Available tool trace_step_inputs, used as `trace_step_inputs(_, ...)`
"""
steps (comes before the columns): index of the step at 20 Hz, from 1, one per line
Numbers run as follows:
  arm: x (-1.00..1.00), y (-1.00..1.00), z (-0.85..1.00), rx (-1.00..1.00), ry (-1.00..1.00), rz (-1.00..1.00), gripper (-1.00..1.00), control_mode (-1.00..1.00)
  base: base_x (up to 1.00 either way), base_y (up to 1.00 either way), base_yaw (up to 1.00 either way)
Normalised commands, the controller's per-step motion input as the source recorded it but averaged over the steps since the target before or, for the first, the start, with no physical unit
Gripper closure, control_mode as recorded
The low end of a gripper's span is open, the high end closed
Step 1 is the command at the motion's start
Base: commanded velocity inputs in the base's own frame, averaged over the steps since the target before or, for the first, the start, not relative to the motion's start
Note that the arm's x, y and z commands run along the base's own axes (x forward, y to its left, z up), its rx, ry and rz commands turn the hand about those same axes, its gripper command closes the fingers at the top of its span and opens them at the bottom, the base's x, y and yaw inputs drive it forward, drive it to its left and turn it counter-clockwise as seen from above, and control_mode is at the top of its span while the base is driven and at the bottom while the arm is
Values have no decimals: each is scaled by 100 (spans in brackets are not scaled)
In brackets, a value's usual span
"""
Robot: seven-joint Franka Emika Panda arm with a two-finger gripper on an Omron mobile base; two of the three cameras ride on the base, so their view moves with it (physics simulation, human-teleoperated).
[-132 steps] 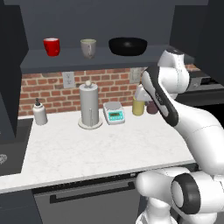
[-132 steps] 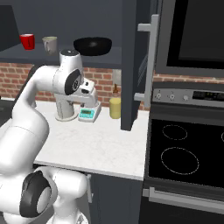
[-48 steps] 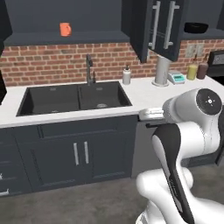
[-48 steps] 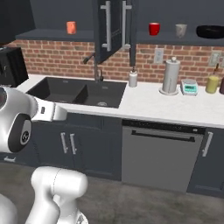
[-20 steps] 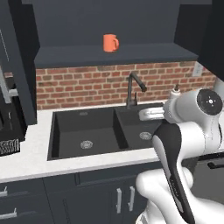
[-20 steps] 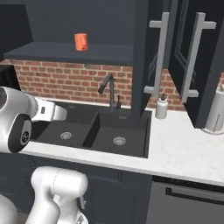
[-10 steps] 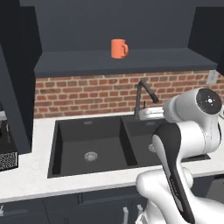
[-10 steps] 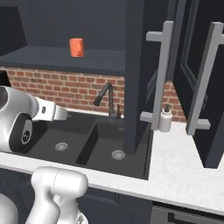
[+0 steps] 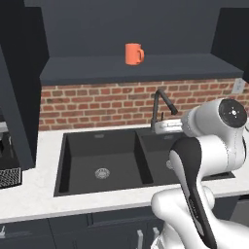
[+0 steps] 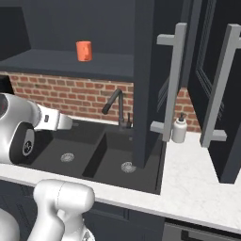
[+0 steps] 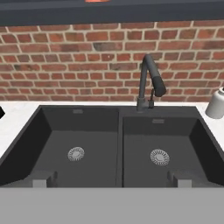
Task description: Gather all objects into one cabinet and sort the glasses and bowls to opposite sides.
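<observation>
Orange mug (image 9: 133, 53) stands upright on the dark shelf (image 9: 146, 68) of the open cabinet, above the brick wall (image 9: 97, 104), at 12 o'clock from the black double sink (image 9: 104, 163). Its handle points to 3 o'clock in the left base view. The tool (image 11: 111, 179) is open wide and holds nothing; it hangs over the sink, facing the faucet (image 11: 148, 83). A white soap bottle (image 10: 179, 129) stands on the table (image 10: 197, 183) at 3 o'clock from the sink.

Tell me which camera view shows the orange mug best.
The left base view: the orange mug stands whole on the shelf, handle turned right. The right base view shows it smaller, handle facing the camera. The hand view catches a sliver of its base at the top edge.
</observation>
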Motion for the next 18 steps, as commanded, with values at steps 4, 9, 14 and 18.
trace_step_inputs(4, 0, 0, 0, 0, 0, 0, -100, 100, 6, 0, 0)
trace_step_inputs(9, 1, 0, 7, 0, -2, 0, -100, -100, 10, 0, -1)
trace_step_inputs(14, 0, 0, 79, 0, -20, 0, -100, -100, 0, 0, 0)
trace_step_inputs(18, -9, 0, 94, 0, -13, 1, -100, -100, 0, 0, 0)
